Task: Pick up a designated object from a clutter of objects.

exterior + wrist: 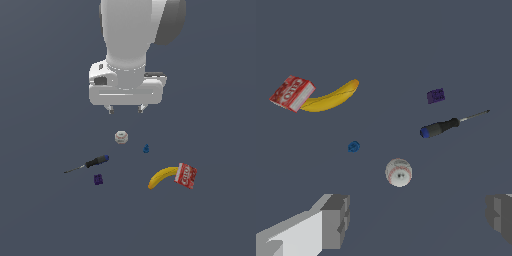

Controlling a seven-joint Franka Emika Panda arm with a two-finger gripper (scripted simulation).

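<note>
Hand: the hand (pixel 126 108) is hanging high above the desk (pixel 45 215) with its two fingers (pixel 335 220) spread wide and nothing between them; in the wrist view they are framing the lower edge of the picture, well apart.

Why it is sitting there: judging from the height and the empty spread fingers, it is looking over the clutter rather than committing to a grasp yet.

Banana: the banana (pixel 163 176) is lying flat toward the exterior view's right, curved, with its darker tip pointing away from the red box (pixel 186 175).

Banana's neighbour: the box is touching, or all but touching, one end of the banana, so that end is looking crowded; the middle and the free tip are lying open.

Round whitish piece: the whitish piece (pixel 121 137) is sitting almost under the hand, nearest to it of all, and is not the target.

Small blue piece: the blue piece (pixel 146 148) is lying between the whitish piece and the banana, apart from both.

Screwdriver: the screwdriver (pixel 90 163) is lying toward the exterior view's left, well apart from the banana, with the purple block (pixel 98 179) just beside it.

Next move, as a judgement: the hand is needing to travel sideways over the banana's middle and turn its fingers across the curve.

Risk: closing near the box could be nudging or catching it.
</note>
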